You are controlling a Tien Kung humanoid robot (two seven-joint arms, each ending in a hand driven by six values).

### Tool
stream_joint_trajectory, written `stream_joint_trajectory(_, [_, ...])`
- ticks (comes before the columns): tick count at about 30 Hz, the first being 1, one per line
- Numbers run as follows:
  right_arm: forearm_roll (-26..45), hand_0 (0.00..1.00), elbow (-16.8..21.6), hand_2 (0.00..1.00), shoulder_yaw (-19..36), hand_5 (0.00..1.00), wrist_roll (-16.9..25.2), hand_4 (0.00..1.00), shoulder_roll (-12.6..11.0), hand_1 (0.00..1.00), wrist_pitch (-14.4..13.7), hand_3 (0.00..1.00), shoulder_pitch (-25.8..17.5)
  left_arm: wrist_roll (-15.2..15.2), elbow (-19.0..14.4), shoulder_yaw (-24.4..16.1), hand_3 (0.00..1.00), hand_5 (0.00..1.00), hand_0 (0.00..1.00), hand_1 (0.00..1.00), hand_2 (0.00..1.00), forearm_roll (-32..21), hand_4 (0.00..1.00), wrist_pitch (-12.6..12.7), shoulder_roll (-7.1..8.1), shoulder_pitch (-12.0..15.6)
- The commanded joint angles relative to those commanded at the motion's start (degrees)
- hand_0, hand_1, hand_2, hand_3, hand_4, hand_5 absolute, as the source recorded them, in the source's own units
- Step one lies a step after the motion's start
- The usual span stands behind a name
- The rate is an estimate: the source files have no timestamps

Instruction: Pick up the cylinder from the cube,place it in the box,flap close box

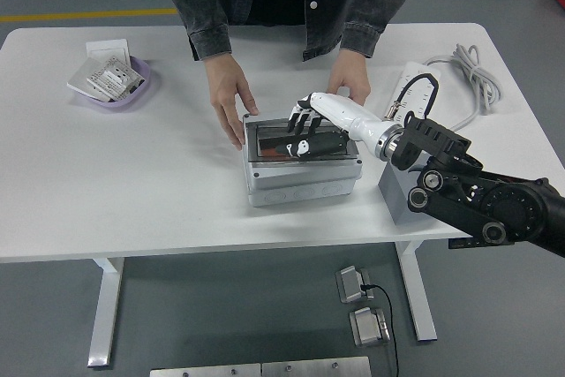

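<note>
The grey box (300, 178) stands mid-table with its clear lid (274, 136) folded down flat over it. A trace of the orange cylinder (267, 153) shows through the lid. My right hand (305, 132) lies on the lid with its fingers partly curled, holding nothing. The grey cube (395, 196) sits right of the box, mostly hidden behind my right arm. A person at the far side holds the box with one hand (231, 94) at its left back corner and the other hand (350, 81) behind its right back corner.
A purple bowl (119, 87) with small packets sits far left, next to a white card (106, 47). A white power strip with its cable (459, 72) lies at the far right.
</note>
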Motion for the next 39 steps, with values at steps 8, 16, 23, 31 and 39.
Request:
stream_joint_trajectory(8, [-1.98,0.540,0.86,0.506,3.68,0.572,-0.80,0.926,-1.27,0.426,0.86,0.501,-1.56,0.00,0.07,0.15,0.629,0.162,0.625,0.649,0.607,-0.15,0.644,0.00,-0.05,0.10])
stream_joint_trajectory(16, [-8.68,0.539,4.86,0.499,13.41,0.578,-3.70,0.926,-5.47,0.421,4.54,0.499,-7.28,0.07,0.25,0.50,0.630,0.161,0.625,0.649,0.607,-0.60,0.644,-0.11,-0.16,0.45])
stream_joint_trajectory(23, [-9.45,0.523,9.57,0.499,25.32,0.583,-1.91,0.925,-8.31,0.412,4.73,0.490,-16.34,0.11,0.30,-0.34,0.630,0.162,0.625,0.649,0.607,-0.19,0.644,-0.16,-0.21,0.87])
stream_joint_trajectory(31, [1.42,0.521,9.41,0.501,40.75,0.699,5.83,0.953,-5.15,0.410,4.20,0.485,-28.51,0.17,0.30,-1.57,0.631,0.162,0.624,0.649,0.608,0.58,0.643,-0.25,-0.48,1.31])
stream_joint_trajectory(39, [15.04,0.522,7.83,0.498,52.49,0.753,10.42,0.969,0.09,0.416,4.62,0.491,-37.36,0.22,0.28,-3.27,0.630,0.159,0.623,0.649,0.606,1.82,0.642,-0.31,-0.27,1.44])
